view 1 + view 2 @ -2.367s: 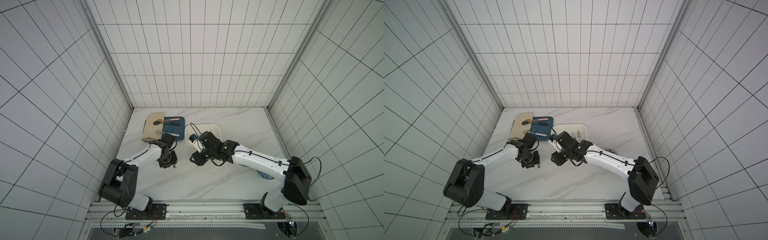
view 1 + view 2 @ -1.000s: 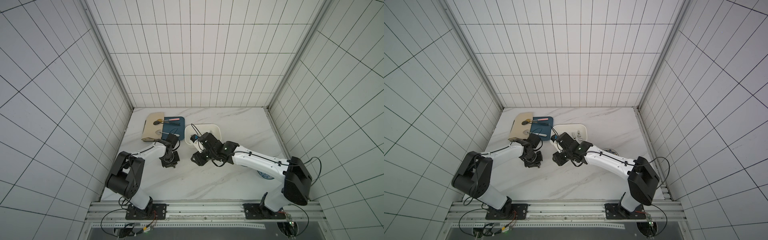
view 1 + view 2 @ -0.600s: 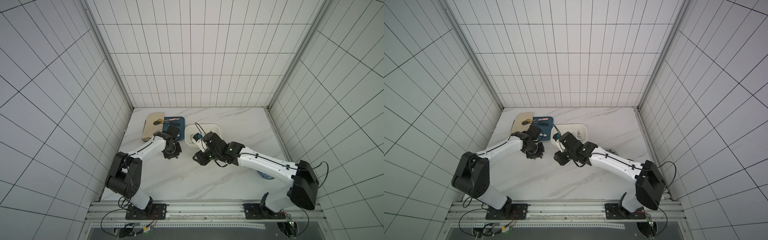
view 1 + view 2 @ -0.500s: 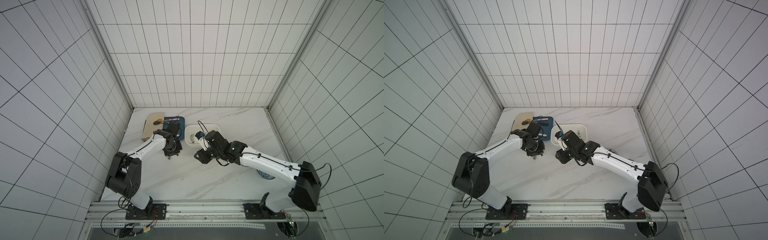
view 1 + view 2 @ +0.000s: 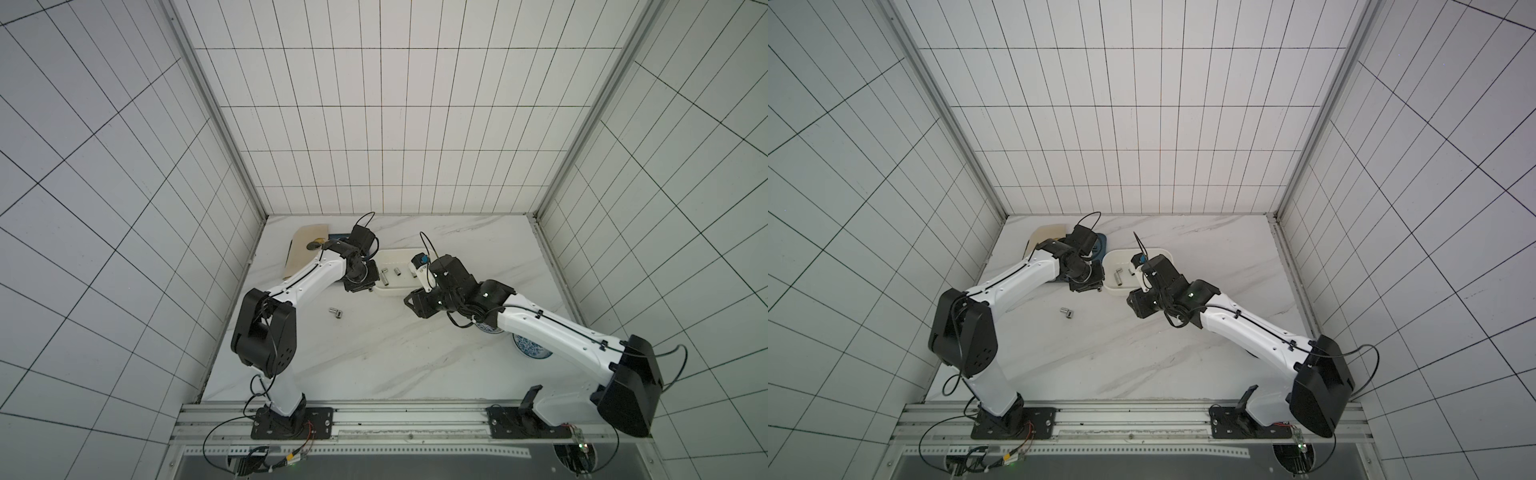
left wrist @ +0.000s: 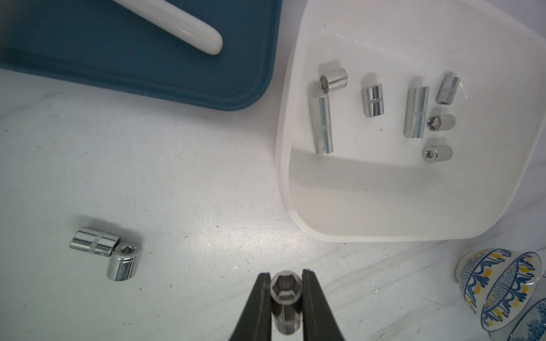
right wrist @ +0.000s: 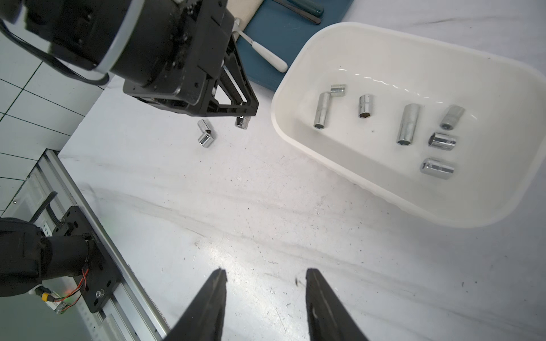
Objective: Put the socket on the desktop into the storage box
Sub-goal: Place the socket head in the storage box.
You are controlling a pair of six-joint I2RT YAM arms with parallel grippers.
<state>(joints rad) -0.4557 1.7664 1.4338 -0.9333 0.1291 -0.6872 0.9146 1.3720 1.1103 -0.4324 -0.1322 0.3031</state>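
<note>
We see the left gripper (image 6: 286, 277) clamped on a small chrome hex socket (image 6: 286, 290), pinched right at the tips. It is over the white marble-look counter (image 6: 192, 177), just beside the white rounded plastic storage box (image 6: 282, 165), not above it yet. The right gripper (image 7: 266, 276) is open and empty. Risks: an early release drops it outside, and the slick chrome could slip or clip the rim. We also mark two more chrome sockets (image 6: 96, 243) lying touching on the counter.
</note>
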